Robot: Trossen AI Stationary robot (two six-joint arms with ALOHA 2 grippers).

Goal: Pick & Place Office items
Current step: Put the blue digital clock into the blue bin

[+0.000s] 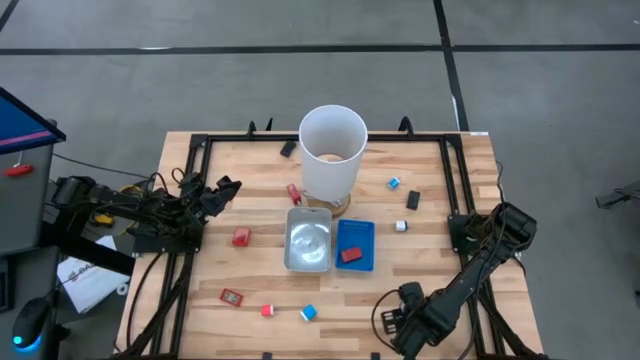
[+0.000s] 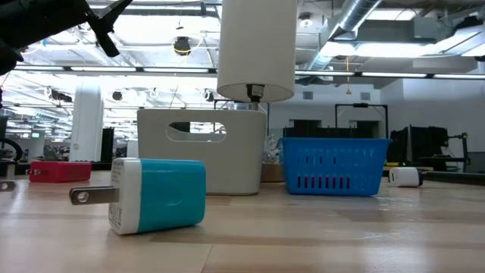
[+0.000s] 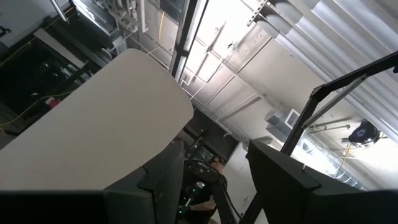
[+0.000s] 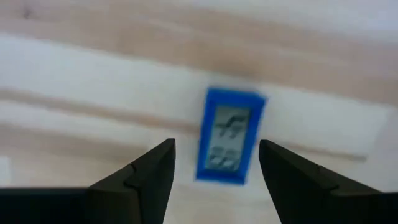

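At the near edge of the bench [image 1: 450, 190], the right pincer [image 4: 214, 165] hangs over the wood with its fingers spread open, and a small blue item with a grey display [image 4: 229, 136] lies flat on the boards between and beyond the fingertips.

Near this edge lie also a red flat item [image 1: 232, 296], a small red block [image 1: 267, 311] and a blue and white charger [image 1: 308, 313].

In the middle stand the light grey tray [image 1: 308, 242] and, just beside it, the blue tray [image 1: 356, 232], which holds a red piece [image 1: 349, 255].

Behind them rises the tall white lamp [image 1: 332, 150].

More small pieces are scattered to its right and left.

The left pincer [image 1: 222, 190] is at the left side, raised above the bench and pointing toward the lamp, fingers apart and holding nothing.
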